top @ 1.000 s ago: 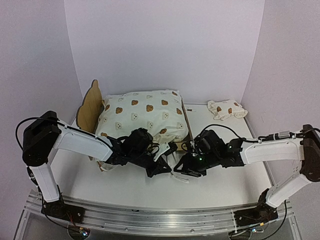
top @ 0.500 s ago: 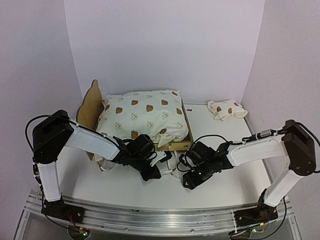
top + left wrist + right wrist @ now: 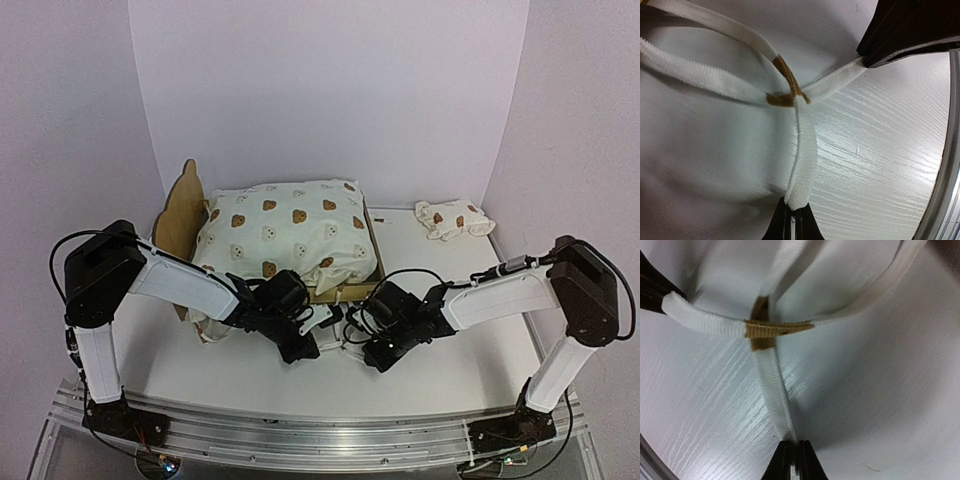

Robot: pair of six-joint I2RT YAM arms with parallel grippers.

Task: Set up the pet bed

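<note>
Left claw [image 3: 792,217] is pinched together on one white cushion tie [image 3: 802,160], right claw [image 3: 791,452] likewise clamped on the second tie [image 3: 772,385]; both ties meet at a brown tab [image 3: 785,85] just above the desk [image 3: 880,165]. Pet bed [image 3: 290,225] sits mid-desk, just behind both claws. Judged: ties are soft, limp and light, likely to slip from a loose pinch, so hold near their ends; plywood frame [image 3: 352,292] looks stiff but light, apt to slide if tugged.
</note>
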